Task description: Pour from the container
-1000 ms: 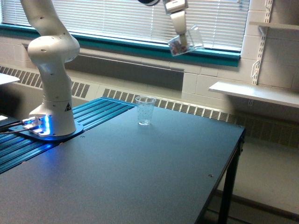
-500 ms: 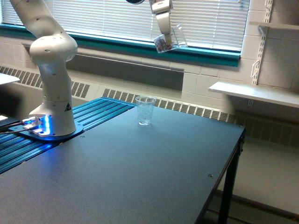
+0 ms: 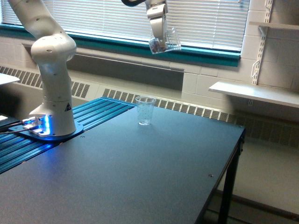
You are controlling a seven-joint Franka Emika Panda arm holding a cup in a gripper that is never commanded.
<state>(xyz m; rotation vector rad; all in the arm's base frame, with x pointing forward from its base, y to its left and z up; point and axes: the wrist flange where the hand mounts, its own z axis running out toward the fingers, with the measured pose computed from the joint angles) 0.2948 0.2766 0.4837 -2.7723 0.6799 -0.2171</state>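
I have the hand (image 3: 160,38) high at the top of the exterior view, in front of the window blinds (image 3: 205,18), and its fingers are pinched on the cup (image 3: 165,42). The cup is small, clear and squat, held well above the surface (image 3: 140,177) and touching nothing else. It is tilted, mouth toward the exterior view's right and slightly up. I can see some dark bits inside it, bunched at the lower end near the fingers; what they are is too small to tell.

Below it, a taller, narrower clear cup (image 3: 145,110) stands upright on the dark surface near the far edge. The held cup sits a little toward the exterior view's right of it and far above, so the two are well apart.

On the exterior view's left I see the arm's white base (image 3: 52,93) planted on a blue ribbed strip (image 3: 93,114) beside the surface, with a blue light glowing at its foot. A radiator grille (image 3: 187,108) runs along the wall behind. A white shelf (image 3: 254,93) is fixed to the wall at the exterior view's right.
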